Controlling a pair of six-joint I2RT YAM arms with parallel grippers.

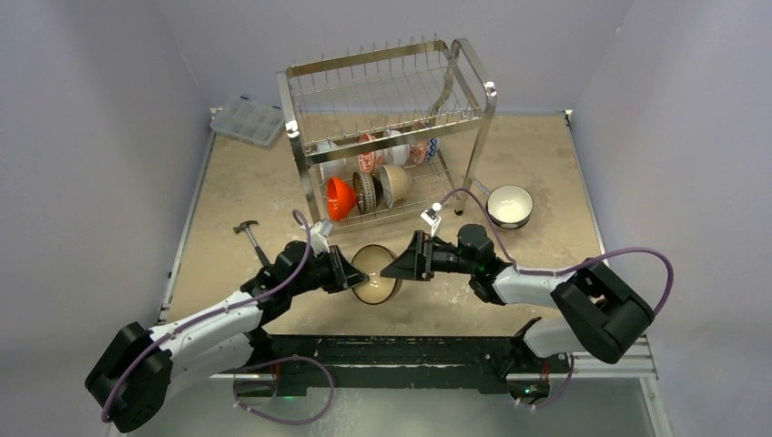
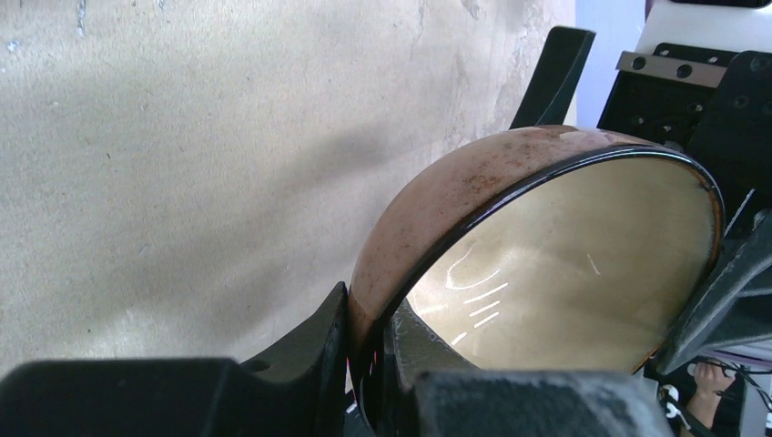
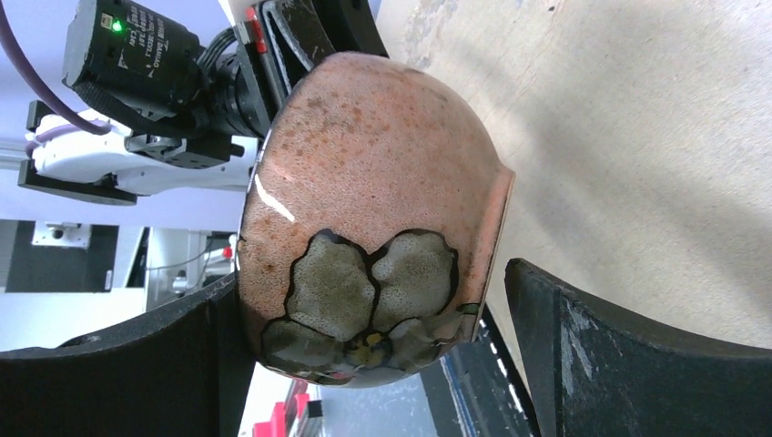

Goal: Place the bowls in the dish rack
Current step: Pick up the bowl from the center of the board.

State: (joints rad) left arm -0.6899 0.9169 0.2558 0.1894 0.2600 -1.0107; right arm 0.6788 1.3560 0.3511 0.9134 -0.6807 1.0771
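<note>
A brown glazed bowl [image 1: 376,275] with a cream inside hangs tilted above the table between my two grippers. My left gripper [image 1: 350,273] is shut on its rim, one finger inside and one outside, as the left wrist view shows at the gripper [image 2: 369,337] and bowl [image 2: 455,200]. My right gripper [image 1: 401,264] is open, its fingers straddling the bowl's [image 3: 364,164] far side; one finger [image 3: 583,355] stands apart from it. The dish rack [image 1: 391,118] stands at the back, with an orange bowl [image 1: 340,198] and several others upright in its lower tier. A white bowl with a dark outside [image 1: 509,205] sits on the table to the rack's right.
A clear plastic compartment box [image 1: 247,121] lies at the back left. A hammer [image 1: 250,235] lies left of the left arm. The rack's upper tier [image 1: 382,86] holds only bare prongs. Walls close the table on three sides.
</note>
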